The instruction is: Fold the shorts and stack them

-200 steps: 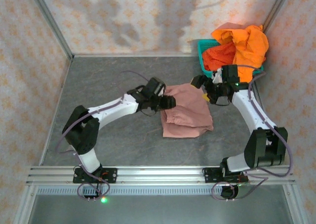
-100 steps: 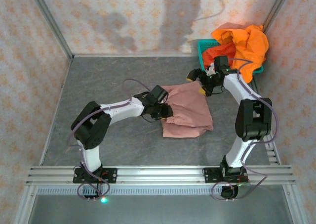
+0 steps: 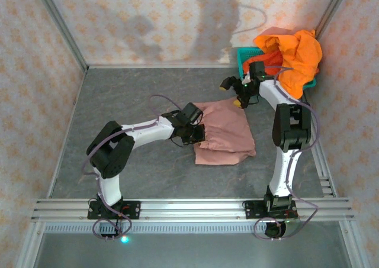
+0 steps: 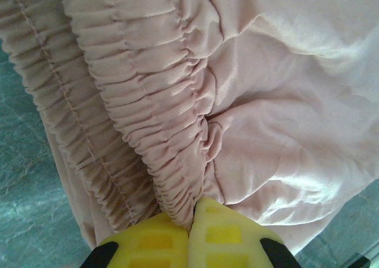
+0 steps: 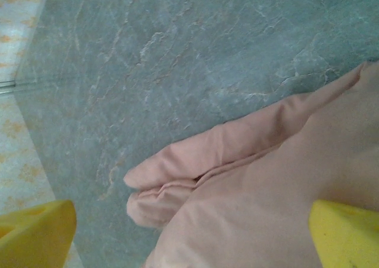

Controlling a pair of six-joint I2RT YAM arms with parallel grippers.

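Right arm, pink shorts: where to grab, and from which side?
Grip the far corner of the pink shorts, where the folded hem juts out as a thin, flat tab on the table. Come from above: the open right gripper hangs over that corner, and the left gripper is shut on the gathered waistband at the left edge.

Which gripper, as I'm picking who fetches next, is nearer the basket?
Right. The right gripper hovers open just left of the basket, above the pink shorts' far corner; the left gripper is shut on their waistband, farther away.
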